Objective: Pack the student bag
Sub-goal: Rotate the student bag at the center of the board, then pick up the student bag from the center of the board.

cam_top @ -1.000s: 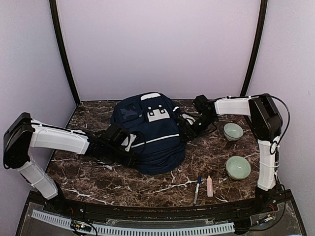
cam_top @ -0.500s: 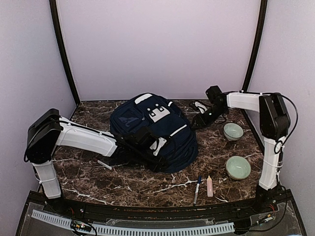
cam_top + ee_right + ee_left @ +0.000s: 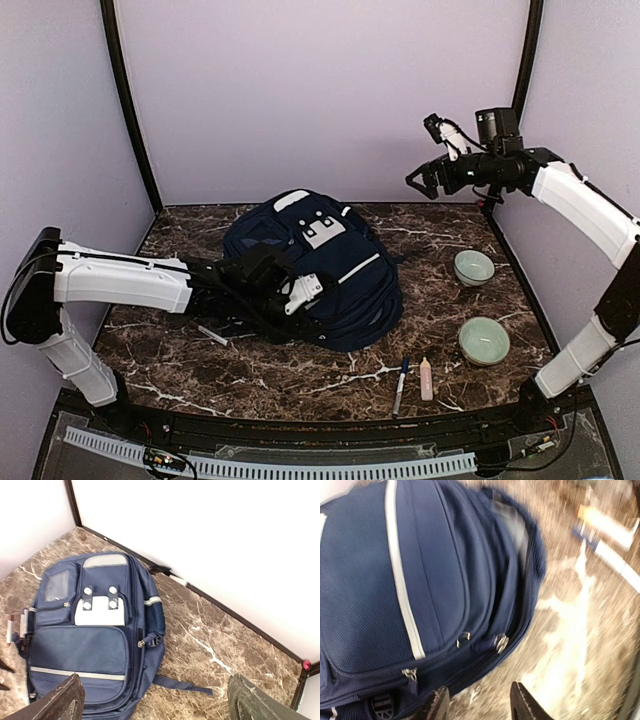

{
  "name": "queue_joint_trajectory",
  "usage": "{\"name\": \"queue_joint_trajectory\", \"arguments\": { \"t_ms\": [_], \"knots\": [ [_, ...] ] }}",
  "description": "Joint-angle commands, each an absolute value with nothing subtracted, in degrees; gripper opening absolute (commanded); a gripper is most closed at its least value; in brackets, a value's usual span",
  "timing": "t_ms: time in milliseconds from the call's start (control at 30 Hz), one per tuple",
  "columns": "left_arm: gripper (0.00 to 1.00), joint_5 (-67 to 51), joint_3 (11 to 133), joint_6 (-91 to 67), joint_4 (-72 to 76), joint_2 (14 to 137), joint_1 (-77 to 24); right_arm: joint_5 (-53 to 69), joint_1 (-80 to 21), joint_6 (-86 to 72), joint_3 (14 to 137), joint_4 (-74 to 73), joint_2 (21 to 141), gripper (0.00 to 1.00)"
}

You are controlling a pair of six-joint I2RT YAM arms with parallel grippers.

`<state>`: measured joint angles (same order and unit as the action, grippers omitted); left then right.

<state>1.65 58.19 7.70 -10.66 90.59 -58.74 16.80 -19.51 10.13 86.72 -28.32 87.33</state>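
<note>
The student bag (image 3: 325, 262) is a large navy backpack with a white stripe and a white buckle patch, lying flat in the middle of the marble table. My left gripper (image 3: 308, 292) is low over the bag's front, open and empty. In the left wrist view its gripper (image 3: 477, 704) hangs over the bag's zippered edge (image 3: 420, 580) and the table beside it. My right gripper (image 3: 420, 183) is raised high at the back right, open wide and empty. The right wrist view looks down on the whole bag (image 3: 90, 645) between the spread fingers of the gripper (image 3: 157, 700).
Two pale green bowls (image 3: 474, 266) (image 3: 484, 340) stand to the right of the bag. A pen (image 3: 401, 385) and a pink tube (image 3: 426, 378) lie near the front edge. A white pen (image 3: 212, 335) lies left of the bag. Walls enclose the back and sides.
The right gripper left the bag's right side and rose high toward the back right. The bag shifted and turned to the right. The left arm rose slightly.
</note>
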Motion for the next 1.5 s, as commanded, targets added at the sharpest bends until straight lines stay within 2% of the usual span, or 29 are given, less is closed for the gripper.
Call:
{"name": "queue_joint_trajectory", "arguments": {
  "t_ms": [0,100,167,300,667,900,1167,1300,1467],
  "knots": [
    [0.42,5.0,63.1,17.8,-20.1,95.1,-58.9,25.6,-18.3,12.2,86.2,-32.2,88.7,0.99],
    [0.39,4.8,66.2,21.4,-22.2,98.3,-58.9,36.9,-18.6,15.6,86.5,-38.6,90.8,0.82],
    [0.38,7.1,67.4,23.0,-22.1,100.2,-58.9,39.3,-18.9,16.2,85.0,-39.2,90.8,0.68],
    [0.36,8.1,68.5,24.5,-22.1,102.7,-58.9,40.3,-19.2,16.0,81.3,-37.3,90.2,0.6],
    [0.32,3.9,70.1,24.5,-22.5,107.7,-58.9,41.1,-21.0,15.3,80.0,-36.6,91.6,0.58],
    [0.38,2.0,67.8,25.1,-24.0,106.0,-59.0,39.5,-23.0,16.6,79.2,-37.1,92.6,0.58],
    [0.4,2.0,67.3,25.3,-22.9,107.2,-59.0,39.5,-24.5,17.4,79.7,-38.1,94.3,0.58],
    [0.46,4.0,65.2,25.8,-19.9,105.3,-59.0,39.2,-25.3,17.6,79.4,-38.3,94.4,0.57],
    [0.46,7.0,64.8,26.7,-20.2,105.7,-59.0,39.3,-25.9,17.8,79.0,-38.2,94.9,0.56]
  ]
}}
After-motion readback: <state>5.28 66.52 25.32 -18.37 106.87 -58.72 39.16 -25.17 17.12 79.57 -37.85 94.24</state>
